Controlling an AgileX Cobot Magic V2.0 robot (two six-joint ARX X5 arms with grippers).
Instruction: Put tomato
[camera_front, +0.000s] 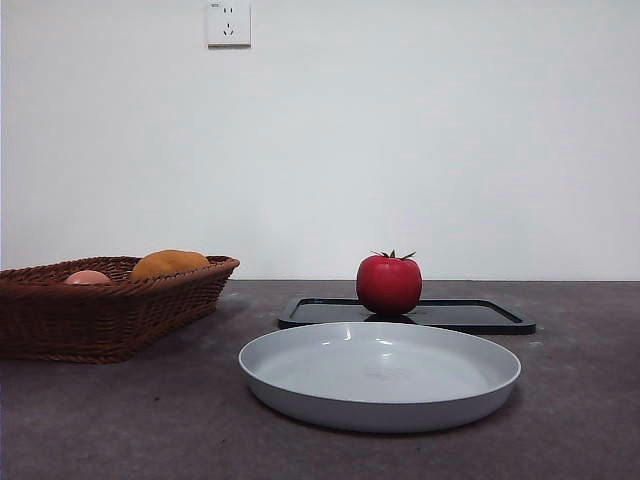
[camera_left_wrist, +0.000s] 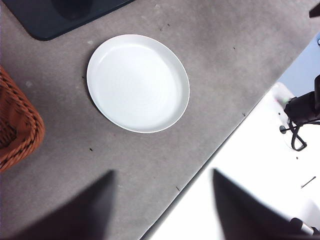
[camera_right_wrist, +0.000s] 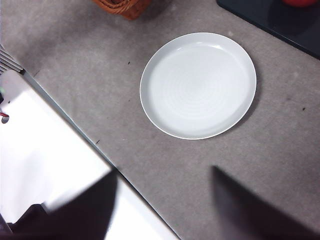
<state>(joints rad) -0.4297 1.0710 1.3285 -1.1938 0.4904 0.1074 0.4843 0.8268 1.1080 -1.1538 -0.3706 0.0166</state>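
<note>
The glossy red tomato (camera_front: 389, 283) with a green stem stands on a flat black tray (camera_front: 470, 316) behind the grey plate (camera_front: 380, 375). A sliver of the tomato (camera_right_wrist: 301, 2) shows at the edge of the right wrist view, on the tray (camera_right_wrist: 272, 20). The plate is empty and shows in both wrist views (camera_left_wrist: 138, 82) (camera_right_wrist: 198, 85). My left gripper (camera_left_wrist: 160, 210) is open and empty, high over the table's near edge. My right gripper (camera_right_wrist: 162, 210) is open and empty, also high over the near edge. Neither arm shows in the front view.
A brown wicker basket (camera_front: 100, 305) at the left holds an orange-yellow fruit (camera_front: 168, 263) and a pale pinkish fruit (camera_front: 88, 277). Its corner shows in both wrist views (camera_left_wrist: 15, 125) (camera_right_wrist: 122, 6). A white surface (camera_left_wrist: 265, 170) borders the grey table.
</note>
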